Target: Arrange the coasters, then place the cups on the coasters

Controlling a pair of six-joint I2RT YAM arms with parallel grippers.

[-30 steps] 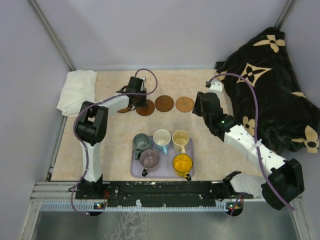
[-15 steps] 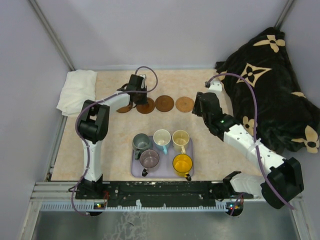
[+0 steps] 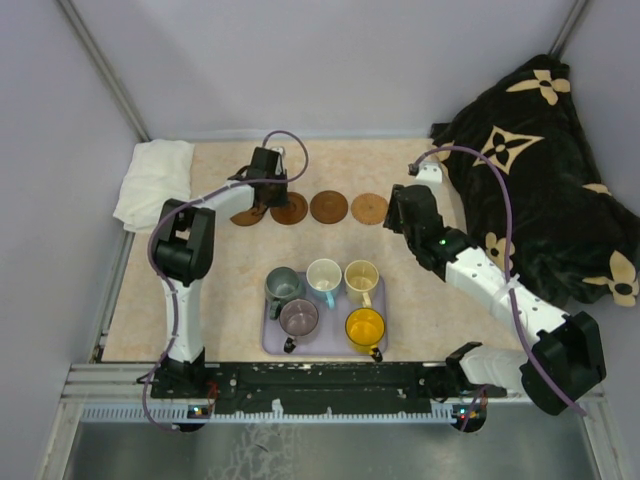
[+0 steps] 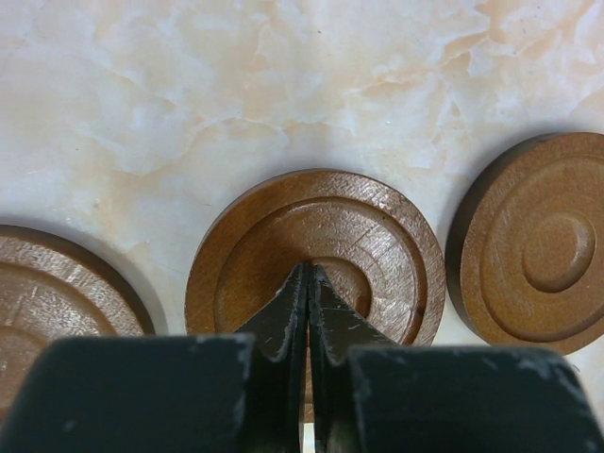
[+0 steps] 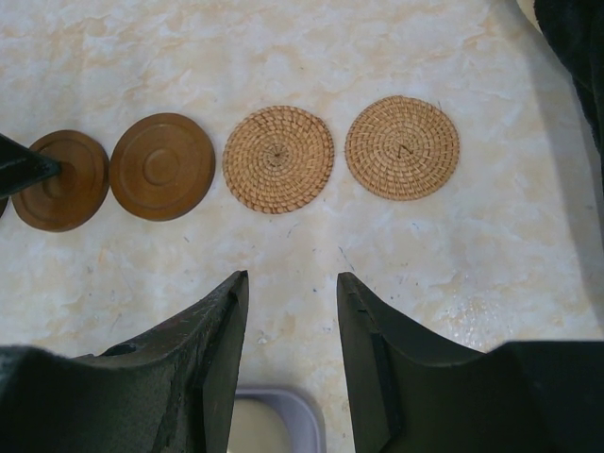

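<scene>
Found round brown coasters point(image 5: 278, 159) rowed on counter point(image 3: 200, 300); left pincer point(image 4: 309, 274) closed together on one wooden disc point(image 4: 377, 236), right pincer point(image 5: 291, 311) apart, empty. Noted handled mugs point(image 3: 324, 272) unplaced in lavender tray point(image 3: 327, 340).

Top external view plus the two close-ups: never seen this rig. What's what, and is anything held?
Two robot arms are bolted at the table's near edge. The top view looks down from above and behind them. Each close-up comes from a camera on one wrist, looking past its own fingers. On the table lie five coasters in a row, three wooden and two woven, and five cups stand on a lavender tray. The left end effector is shut, tips over the centre of a wooden coaster, gripping nothing. The right end effector is open and empty above the table.
</scene>
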